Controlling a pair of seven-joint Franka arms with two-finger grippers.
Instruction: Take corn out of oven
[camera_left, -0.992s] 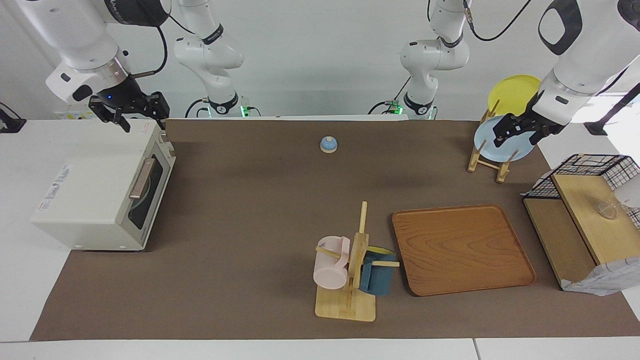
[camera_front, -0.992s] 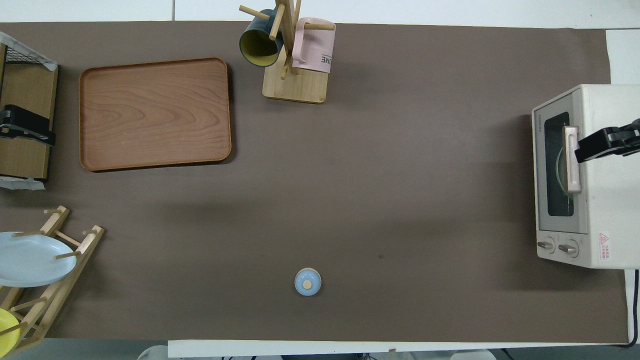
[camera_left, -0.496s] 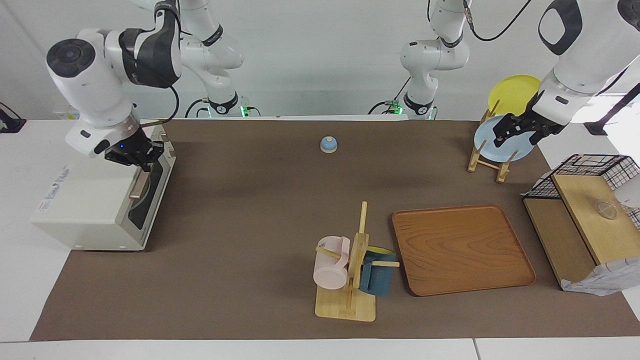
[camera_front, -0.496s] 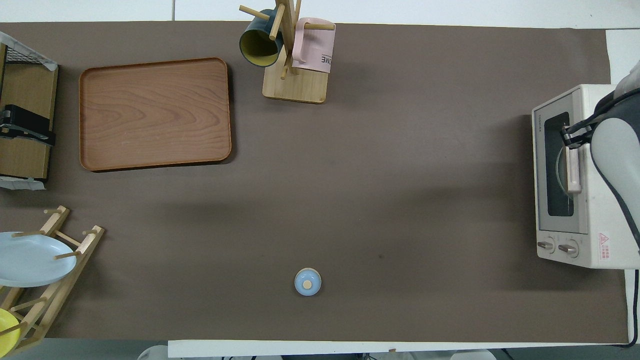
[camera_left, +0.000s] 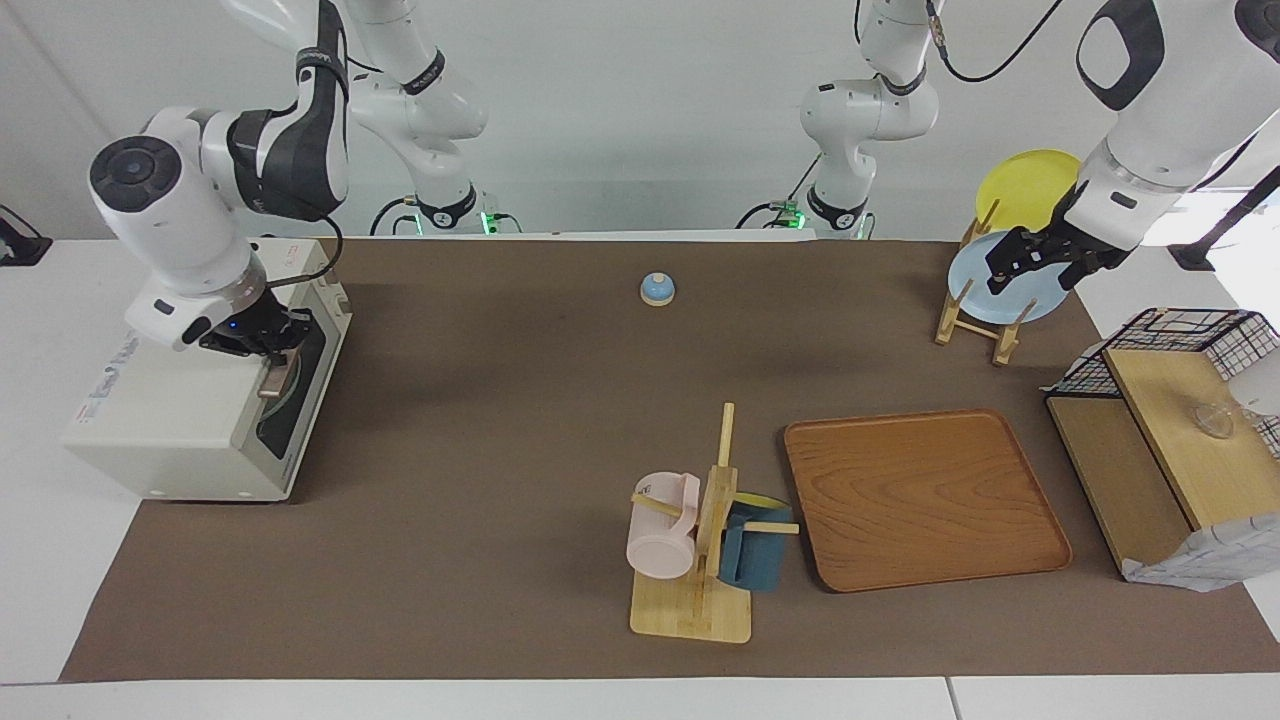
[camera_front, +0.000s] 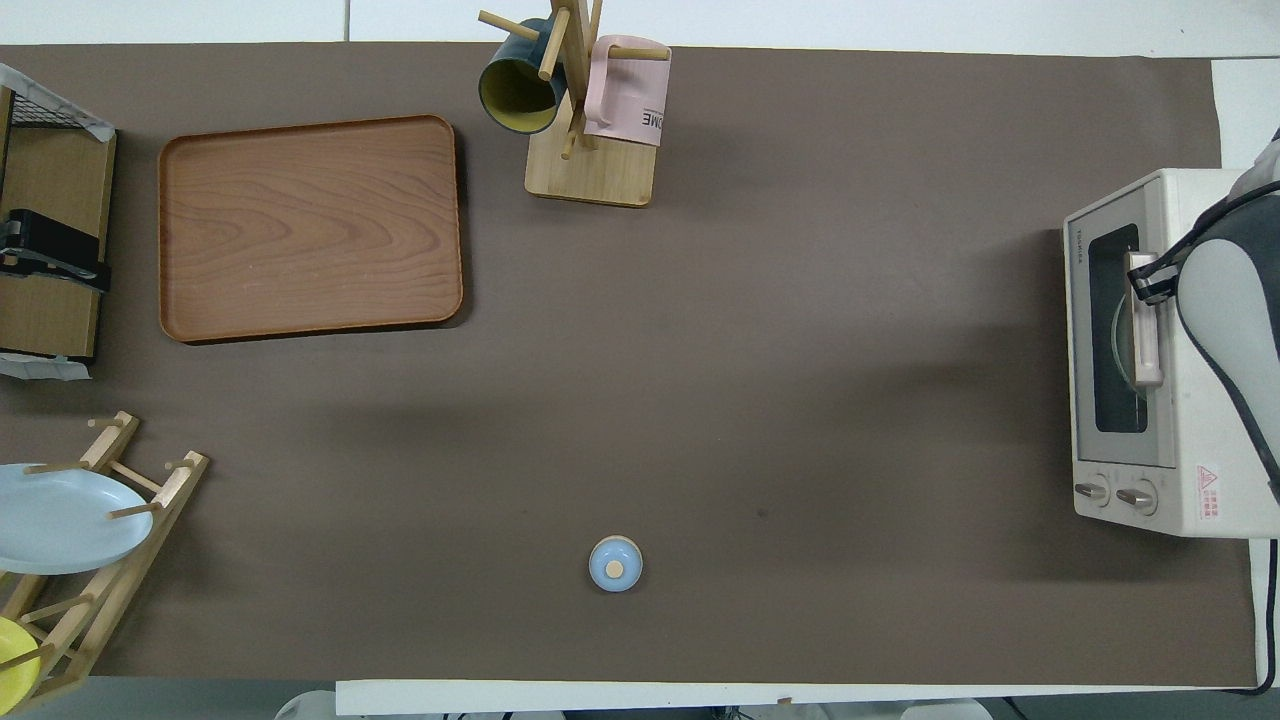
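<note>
The oven (camera_left: 205, 395), one boxy cream toaster oven at the right arm's end of the table, looks rigid and heavy enough to stay put while its door is pulled. Its door is shut, and the place to take hold is the bar handle (camera_left: 280, 372) along the door's upper edge. The right gripper (camera_left: 262, 345) sits down on that handle; whether its fingers have closed on it I cannot tell. The corn does not show anywhere (presumably it lies inside, hidden by the dark glass). A bare cob would be light, stiff and apt to roll, best pinched across its middle.

Counted: one wooden tray (camera_left: 924, 497), one dish rack (camera_left: 968, 318) with two plates, one mug tree (camera_left: 704, 540) with two mugs, one small blue bell (camera_left: 657, 289). The left gripper (camera_left: 1030, 262) waits high by the wooden shelf.
</note>
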